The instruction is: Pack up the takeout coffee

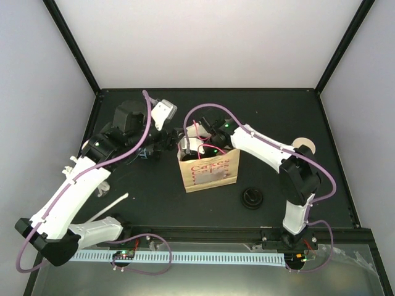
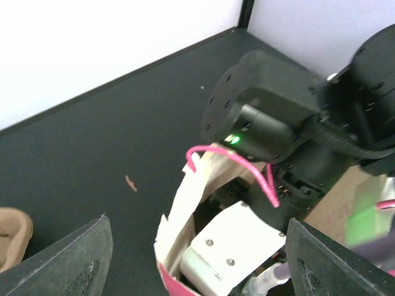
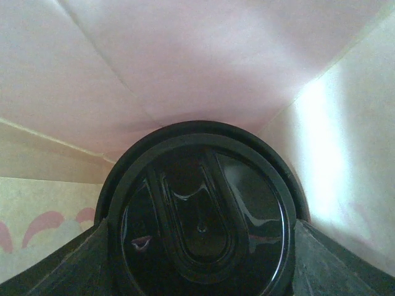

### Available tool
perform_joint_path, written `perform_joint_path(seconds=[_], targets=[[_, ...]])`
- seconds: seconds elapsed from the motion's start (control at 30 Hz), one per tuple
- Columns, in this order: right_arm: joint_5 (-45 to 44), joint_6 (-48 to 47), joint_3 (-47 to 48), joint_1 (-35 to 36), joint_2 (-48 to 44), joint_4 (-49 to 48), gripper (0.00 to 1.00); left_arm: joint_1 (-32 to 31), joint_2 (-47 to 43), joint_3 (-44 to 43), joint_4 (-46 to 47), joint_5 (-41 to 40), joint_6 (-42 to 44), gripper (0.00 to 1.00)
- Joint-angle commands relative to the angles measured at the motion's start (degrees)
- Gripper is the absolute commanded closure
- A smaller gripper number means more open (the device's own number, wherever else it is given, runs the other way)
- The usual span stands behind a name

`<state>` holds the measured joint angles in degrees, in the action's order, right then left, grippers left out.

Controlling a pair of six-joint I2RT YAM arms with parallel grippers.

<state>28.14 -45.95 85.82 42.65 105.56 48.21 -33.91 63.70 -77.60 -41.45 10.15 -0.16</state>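
Note:
A brown paper bag [image 1: 210, 172] printed "Cakes" stands open at the table's middle. My right gripper [image 1: 196, 142] reaches down into its mouth. In the right wrist view the right gripper [image 3: 200, 229] is shut on a coffee cup with a glossy black lid [image 3: 203, 246], inside the bag's pale walls [image 3: 185, 68]. My left gripper [image 1: 173, 137] is open at the bag's left rim. In the left wrist view the left gripper [image 2: 197, 226] has the rim [image 2: 179, 216] and the right arm's wrist between its wide-apart fingers. A cream-white round cup top [image 1: 304, 147] shows behind the right arm.
A loose black lid [image 1: 251, 198] lies on the table right of the bag. A white stirrer stick [image 1: 113, 205] lies front left. A corner of the brown pulp tray [image 2: 13, 235] shows at the left wrist view's left edge. Black frame posts stand at the back corners.

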Motion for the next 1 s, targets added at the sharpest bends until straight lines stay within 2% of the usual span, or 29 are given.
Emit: perform_joint_path(seconds=[0.0, 0.17, 0.4, 0.57, 0.77, 0.97], targets=[[-7.87, 2.42, -1.32, 0.10, 4.58, 4.76, 0.56, 2.19, -1.04, 2.35, 0.45, 0.26, -4.42, 0.21], [-16.13, 2.95, -6.84, 3.03, -0.15, -0.97, 0.56, 4.29, -2.24, 5.07, 1.54, 2.16, -5.80, 0.21], [-20.99, 3.16, -12.59, 4.52, -2.89, -5.92, 0.56, 4.92, -2.39, 5.75, 2.55, 5.12, -5.58, 0.22], [-11.25, 3.45, -10.53, 1.41, -1.86, -4.01, 0.56, 5.01, -2.44, 5.97, 2.93, 6.26, -5.50, 0.22], [-6.32, 1.14, -3.53, 0.00, 4.47, 7.43, 0.59, 5.10, -2.39, 6.24, 2.75, 6.54, -5.53, 0.23], [-7.62, 1.66, -7.02, 0.33, 1.49, 4.04, 0.60, 5.28, -2.66, 6.63, 2.75, 6.46, -5.55, 0.23]])
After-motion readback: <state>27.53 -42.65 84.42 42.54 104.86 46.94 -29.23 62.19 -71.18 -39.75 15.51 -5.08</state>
